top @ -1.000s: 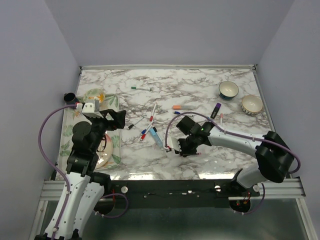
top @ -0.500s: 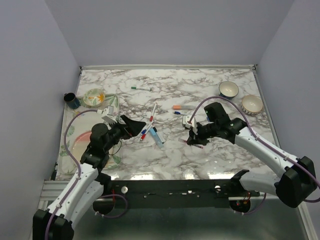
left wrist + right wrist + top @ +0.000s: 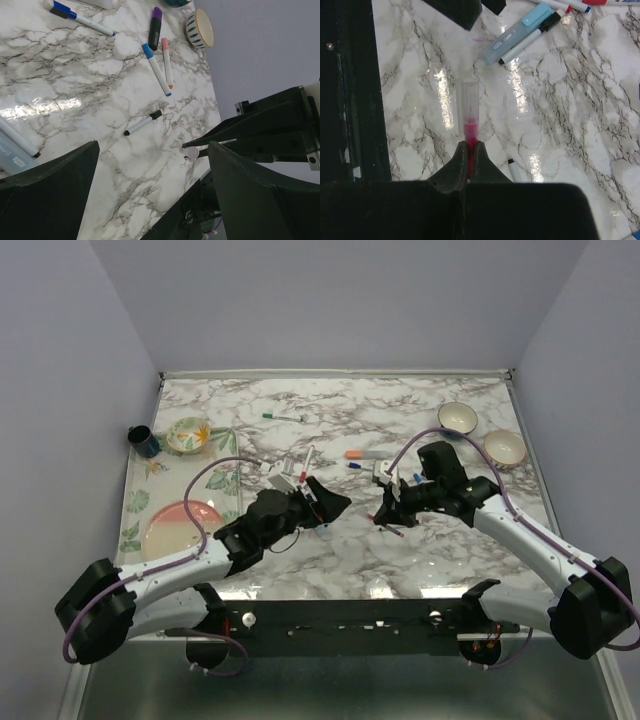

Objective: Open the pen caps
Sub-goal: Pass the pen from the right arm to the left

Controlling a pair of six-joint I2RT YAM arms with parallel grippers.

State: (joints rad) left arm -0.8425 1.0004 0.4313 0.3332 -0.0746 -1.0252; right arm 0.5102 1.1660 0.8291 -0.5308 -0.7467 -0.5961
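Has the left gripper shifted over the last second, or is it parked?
Yes. The left gripper has swung rightward, away from the pink plate and toward the right gripper, which holds a pink pen. Its jaws are wide open.

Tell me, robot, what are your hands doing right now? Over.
Right gripper shut on pink pen, clear cap on. Left gripper open wide, short of cap. Nothing between them; loose pens on table below.

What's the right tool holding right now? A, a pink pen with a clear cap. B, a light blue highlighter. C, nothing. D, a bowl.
A: the right tool is shut on the pink pen, its clear cap sticking out ahead.
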